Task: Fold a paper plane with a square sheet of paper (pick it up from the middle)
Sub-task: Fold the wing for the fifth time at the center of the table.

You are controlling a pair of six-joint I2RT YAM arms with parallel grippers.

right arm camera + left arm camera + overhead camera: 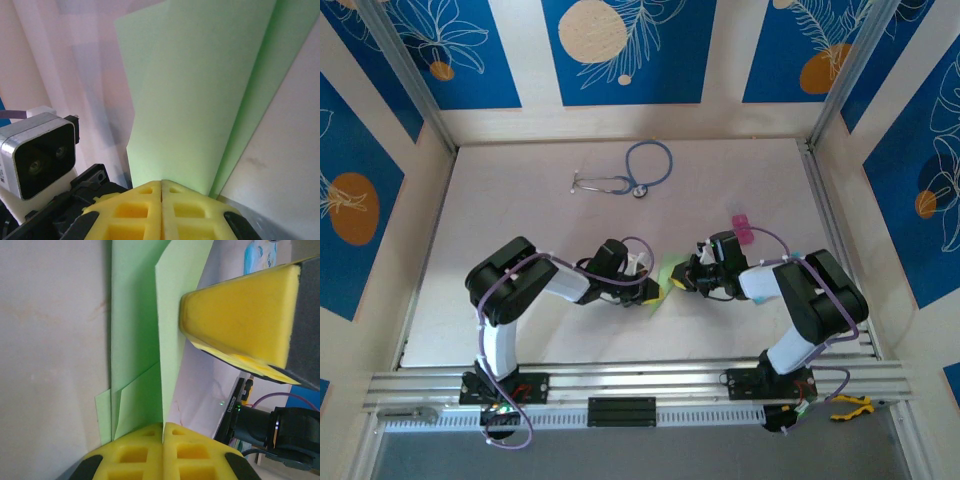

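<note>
Currently my left gripper point(162, 427) and right gripper point(161, 182) are both clamped shut on the square sheet of paper point(669, 275), partly folded between them at the near middle of the table point(520, 330). It looks thin, light and easily creased, so I judge the folded edges the best hold. The surface is pale and smooth, with a stethoscope point(625, 175) well apart.

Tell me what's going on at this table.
Two robot arms are folding a pale green paper in the middle of the table. The left gripper is shut on one edge of it. The right gripper is shut on it from the opposite side, so the paper is pinched between them. It already shows folded layers and creases, but it is not a finished plane yet. A stethoscope and a pink block lie aside, untouched.
</note>
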